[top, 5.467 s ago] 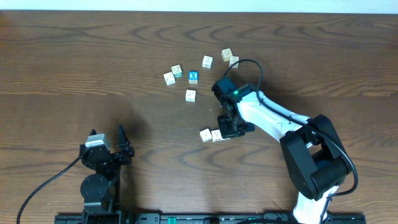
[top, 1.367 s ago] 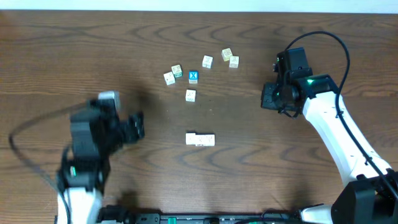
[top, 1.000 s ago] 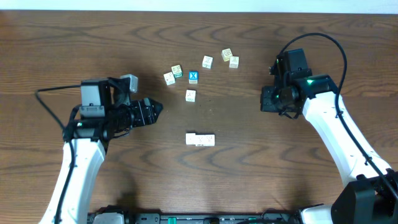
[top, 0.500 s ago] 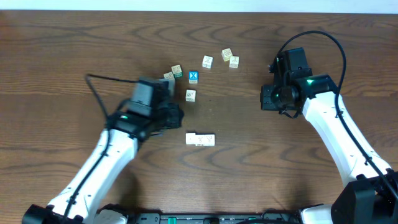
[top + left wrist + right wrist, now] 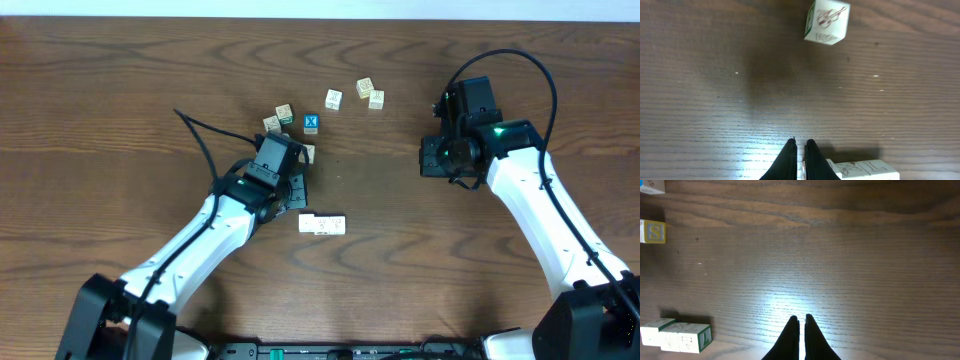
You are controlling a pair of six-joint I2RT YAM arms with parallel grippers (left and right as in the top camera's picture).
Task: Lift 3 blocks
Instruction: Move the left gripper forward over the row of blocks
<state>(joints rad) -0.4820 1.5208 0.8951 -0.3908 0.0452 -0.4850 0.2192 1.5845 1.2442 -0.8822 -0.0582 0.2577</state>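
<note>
3 blocks (image 5: 322,224) lying in one touching row on the table (image 5: 120,100), long axis side to side in the overhead view, one end just beside the left gripper (image 5: 800,146), tips pressed together on nothing; right gripper (image 5: 800,321) likewise closed and empty, well apart, left arm clearly nearer.

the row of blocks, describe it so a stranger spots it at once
On the wooden table, look beside the left gripper, nearer than the scattered cubes. Three cream blocks lie side by side in one row; the rest lie loose.
</note>
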